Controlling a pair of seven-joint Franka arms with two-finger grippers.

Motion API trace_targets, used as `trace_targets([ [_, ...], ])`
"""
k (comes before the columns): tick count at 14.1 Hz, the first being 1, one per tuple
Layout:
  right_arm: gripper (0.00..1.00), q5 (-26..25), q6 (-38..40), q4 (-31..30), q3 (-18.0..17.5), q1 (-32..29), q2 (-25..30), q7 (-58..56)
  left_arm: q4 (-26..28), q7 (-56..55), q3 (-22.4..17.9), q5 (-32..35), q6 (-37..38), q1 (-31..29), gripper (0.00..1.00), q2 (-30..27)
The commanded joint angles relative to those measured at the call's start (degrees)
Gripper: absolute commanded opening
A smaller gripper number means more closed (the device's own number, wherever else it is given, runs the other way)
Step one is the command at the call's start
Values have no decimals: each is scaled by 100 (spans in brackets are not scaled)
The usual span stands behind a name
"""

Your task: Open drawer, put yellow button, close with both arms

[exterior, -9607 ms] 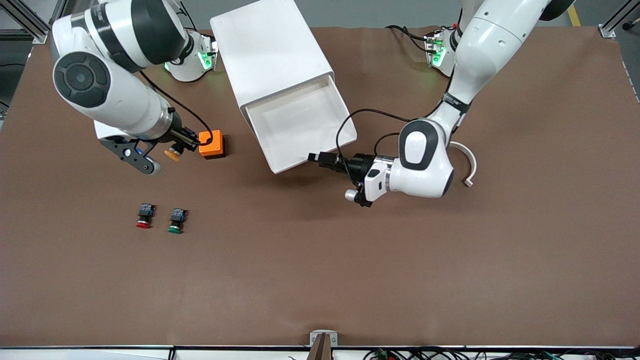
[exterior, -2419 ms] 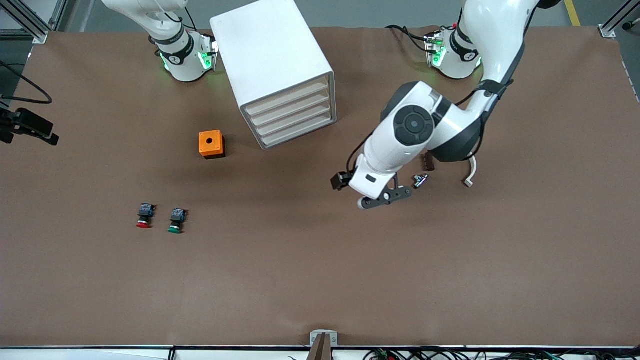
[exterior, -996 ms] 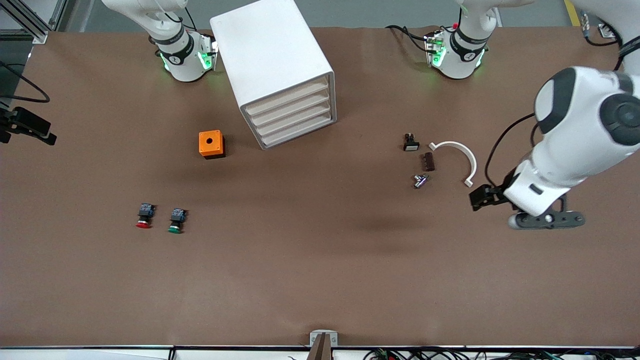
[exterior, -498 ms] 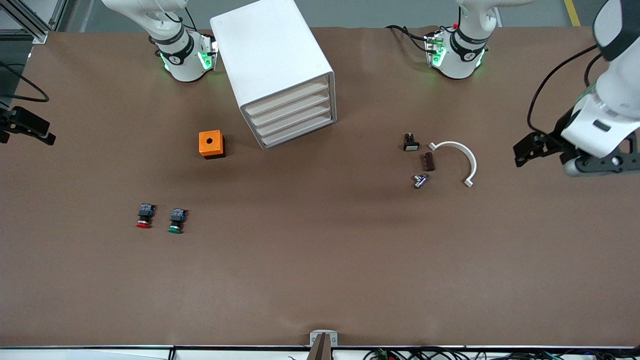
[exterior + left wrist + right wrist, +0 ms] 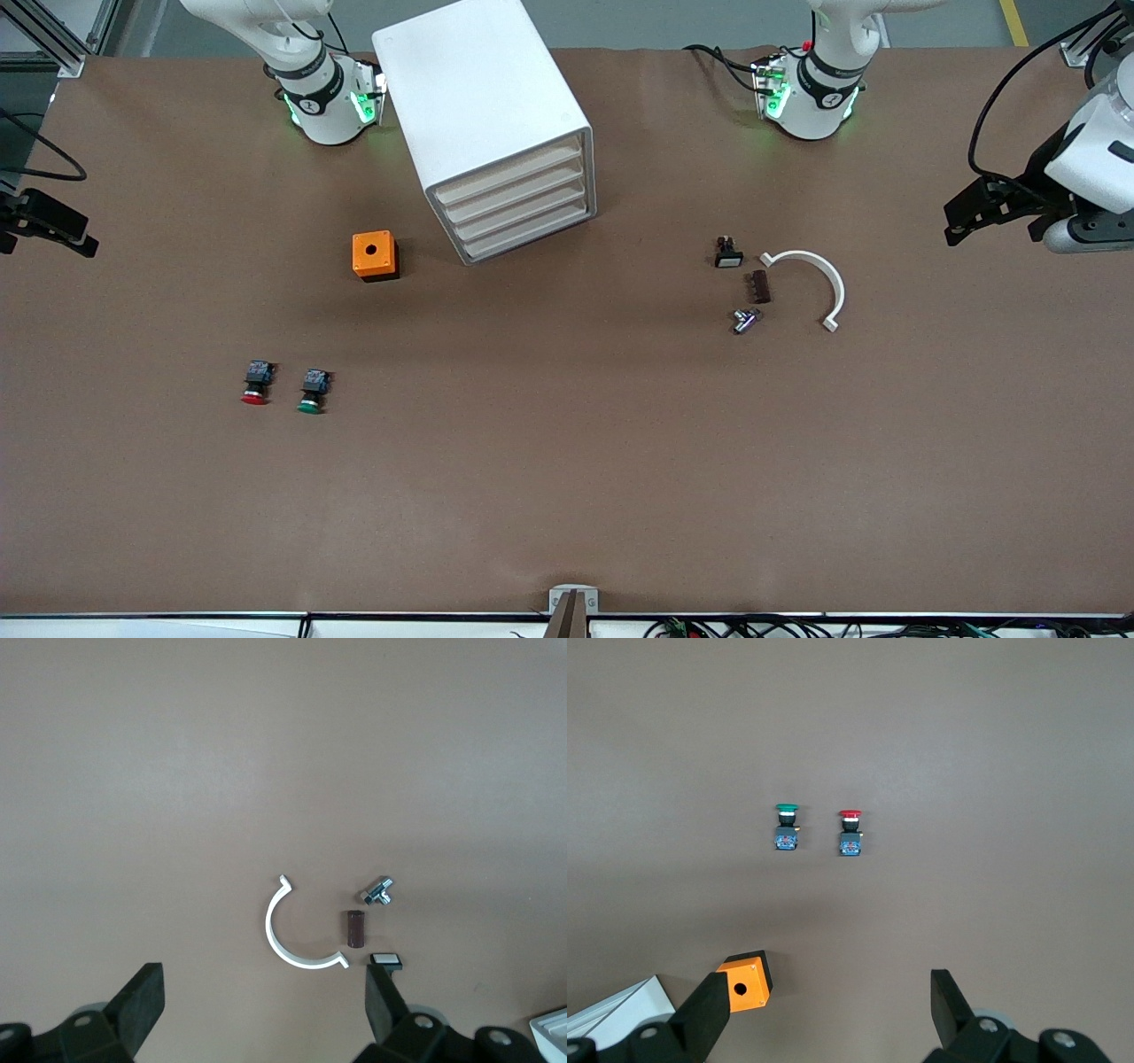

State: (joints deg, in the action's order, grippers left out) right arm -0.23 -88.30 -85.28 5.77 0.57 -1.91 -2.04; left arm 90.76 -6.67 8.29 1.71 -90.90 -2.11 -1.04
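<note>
Since the left arm swung off the small parts over the last couple of seconds, the left gripper (image 5: pixel 1090 235) now hangs over the worktop's (image 5: pixel 567 496) 3 o'clock edge in the front view. Its fingers (image 5: pixel 142 1001) are spread and empty. The right gripper (image 5: pixel 830 1010) is parked out at 9 o'clock, as it was a second ago, with fingers (image 5: pixel 950 997) spread and nothing between them either.

The cabinet (image 5: pixel 483 97) at 12 o'clock has every drawer front flush; about ten seconds back one drawer stood open. The yellow button isn't visible on the worktop or in either gripper. My read is that it's shut inside that drawer, though I can't confirm it.

The red button (image 5: pixel 255 385) and green button (image 5: pixel 311 392) sit untouched at 8 o'clock from the cabinet. The orange box (image 5: pixel 374 255) is just beside the cabinet, also at 8 o'clock.

With both arms clear, the task looks done and no further move seems needed.
</note>
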Motion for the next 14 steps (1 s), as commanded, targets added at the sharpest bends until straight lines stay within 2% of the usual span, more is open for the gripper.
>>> trace_targets([
  [1,100,-38,76,99,-50,-57,-29,-25,108,436,15,-145,159,-149,100,-151],
  [9,100,-56,32,99,-50,-66,-55,-16,38,360,-3,-110,169,36,100,-142],
  [14,100,-47,41,99,-50,-66,-64,-34,-33,342,6,-136,-121,1,100,-37],
])
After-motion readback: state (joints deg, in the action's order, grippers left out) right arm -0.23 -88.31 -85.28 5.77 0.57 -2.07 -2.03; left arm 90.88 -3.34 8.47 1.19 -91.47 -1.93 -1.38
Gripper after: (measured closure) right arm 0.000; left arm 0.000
